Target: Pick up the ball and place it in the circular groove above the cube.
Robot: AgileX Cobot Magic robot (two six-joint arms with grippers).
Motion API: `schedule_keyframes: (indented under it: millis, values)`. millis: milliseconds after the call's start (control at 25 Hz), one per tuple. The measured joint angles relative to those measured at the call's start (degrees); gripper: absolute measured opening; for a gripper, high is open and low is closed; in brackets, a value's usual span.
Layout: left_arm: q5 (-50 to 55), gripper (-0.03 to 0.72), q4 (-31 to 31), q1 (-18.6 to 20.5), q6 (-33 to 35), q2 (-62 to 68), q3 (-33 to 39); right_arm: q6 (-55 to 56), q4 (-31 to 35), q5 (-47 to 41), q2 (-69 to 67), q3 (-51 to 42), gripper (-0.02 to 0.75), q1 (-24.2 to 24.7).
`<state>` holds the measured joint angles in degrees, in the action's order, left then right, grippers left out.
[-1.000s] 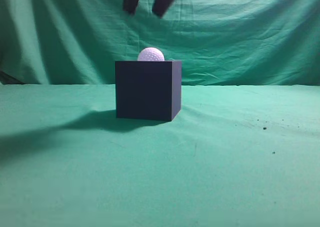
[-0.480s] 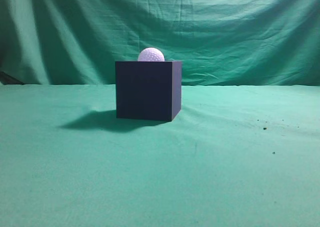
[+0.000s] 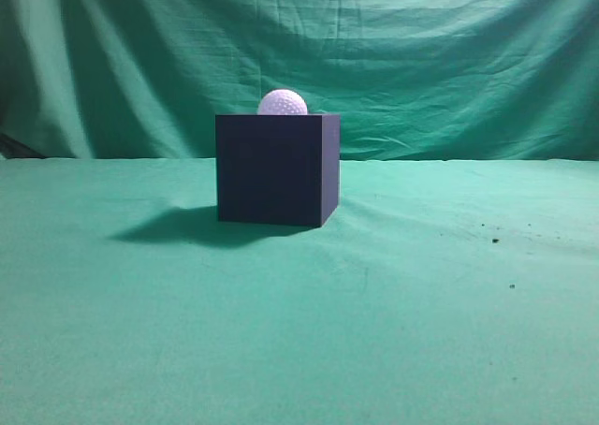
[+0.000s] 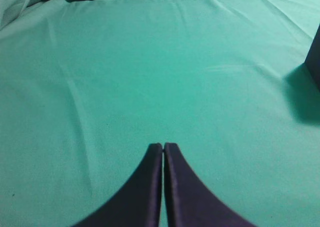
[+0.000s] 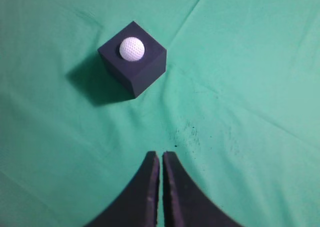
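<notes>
Right wrist view: we see small white dimpled ball point(image 5: 132, 49) seated atop dark navy matte cube point(image 5: 142, 73), well ahead-left of right gripper point(image 5: 160, 155); its fingers pressed together, empty.

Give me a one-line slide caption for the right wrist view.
Ball seated atop the cube; right gripper shut, well clear.

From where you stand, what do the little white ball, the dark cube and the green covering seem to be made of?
The ball: dimpled white shell, probably hard golf-ball plastic. The cube: matte near-black, smooth faces, sharp edges; foam, plastic or painted wood, unclear. The green covering: woven cloth, shown by its creases and draped folds.
</notes>
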<state>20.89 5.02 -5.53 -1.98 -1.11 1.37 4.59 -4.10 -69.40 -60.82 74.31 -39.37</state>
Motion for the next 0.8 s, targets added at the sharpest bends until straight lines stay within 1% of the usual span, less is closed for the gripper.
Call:
schedule_keyframes:
  millis: [160,240,400,480,680,800]
  values:
    - [0.0,0.0,0.0,0.0,0.0,0.0,0.0,0.2,0.3,9.4,9.2,-13.6,0.0,0.0]
    - [0.0,0.0,0.0,0.0,0.0,0.0,0.0,0.4,0.8,13.6,13.2,-18.9,0.0,0.0]
    - [0.0,0.0,0.0,0.0,0.0,0.0,0.0,0.6,2.1,18.8,19.6,-26.3,0.0,0.0]
    - [0.0,0.0,0.0,0.0,0.0,0.0,0.0,0.6,3.0,19.1,21.7,-27.5,0.0,0.0]
    - [0.0,0.0,0.0,0.0,0.0,0.0,0.0,0.5,3.4,13.9,22.8,-28.1,0.0,0.0]
    - [0.0,0.0,0.0,0.0,0.0,0.0,0.0,0.5,1.9,13.5,22.8,-28.1,0.0,0.0]
